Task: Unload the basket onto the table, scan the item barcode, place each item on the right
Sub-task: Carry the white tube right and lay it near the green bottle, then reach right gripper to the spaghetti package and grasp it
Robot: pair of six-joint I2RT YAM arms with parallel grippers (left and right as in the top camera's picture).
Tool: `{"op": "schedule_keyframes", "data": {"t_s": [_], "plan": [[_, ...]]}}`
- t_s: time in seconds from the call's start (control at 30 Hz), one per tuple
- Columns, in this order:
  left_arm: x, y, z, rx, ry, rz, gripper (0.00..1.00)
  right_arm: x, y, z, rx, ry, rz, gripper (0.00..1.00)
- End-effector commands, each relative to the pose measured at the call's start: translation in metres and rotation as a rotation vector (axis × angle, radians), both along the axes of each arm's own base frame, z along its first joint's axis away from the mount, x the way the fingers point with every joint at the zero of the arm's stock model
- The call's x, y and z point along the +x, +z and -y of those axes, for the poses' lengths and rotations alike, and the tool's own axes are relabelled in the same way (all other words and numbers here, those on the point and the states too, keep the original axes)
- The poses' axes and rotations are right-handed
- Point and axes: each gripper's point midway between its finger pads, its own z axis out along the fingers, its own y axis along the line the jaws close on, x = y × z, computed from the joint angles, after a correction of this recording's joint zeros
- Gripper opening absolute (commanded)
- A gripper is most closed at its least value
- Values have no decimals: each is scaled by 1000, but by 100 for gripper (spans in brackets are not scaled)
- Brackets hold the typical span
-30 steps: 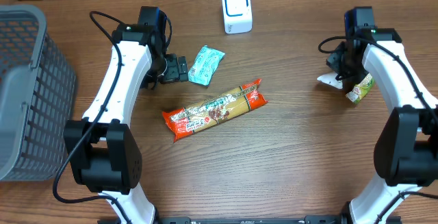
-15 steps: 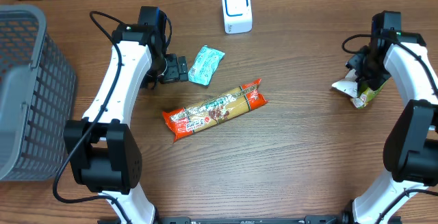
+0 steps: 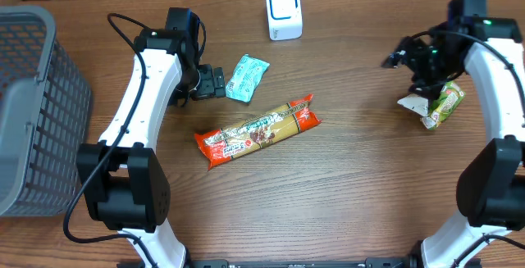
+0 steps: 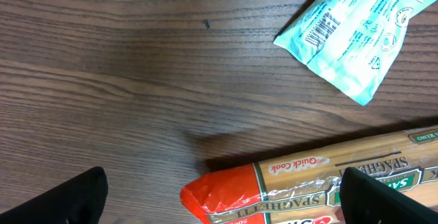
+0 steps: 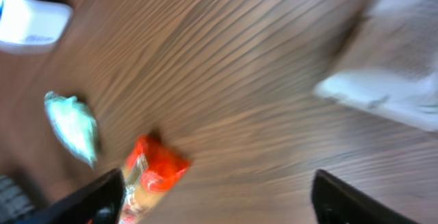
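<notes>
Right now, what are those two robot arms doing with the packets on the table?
They are working on scanning barcodes. The right pincer is open beside a small green and white packet, which lies on the table and is not gripped. The left pincer is open too, next to a light blue packet, with a long spaghetti pack nearby. The white scanner stands at the far edge, and nothing is being held up to it.

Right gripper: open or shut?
Open: the right gripper jaws stand wide apart, nothing between them; the green-and-white snack pouch lies on the brown wooden table.
</notes>
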Motion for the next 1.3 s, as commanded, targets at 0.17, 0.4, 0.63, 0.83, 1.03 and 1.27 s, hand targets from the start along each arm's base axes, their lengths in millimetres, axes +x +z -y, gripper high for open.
{"op": "schedule_keyframes", "data": {"t_s": [0.17,0.4,0.63,0.83,1.03,1.27], "plan": [[1,0,-2,4,7,3,100,-24,2,-109,89,220,-4,100],[5,19,-15,54,0,26,100,-46,-26,-166,57,234,-49,100],[5,120,-71,186,80,140,100,-64,-51,-202,63,229,-69,100],[-2,178,-96,173,193,274,100,-75,-78,-218,72,177,-77,94],[-10,185,-103,175,216,283,99,-82,-103,-234,21,139,-18,83],[-10,183,-103,174,216,281,100,-72,-117,-240,-103,87,97,79]]}}
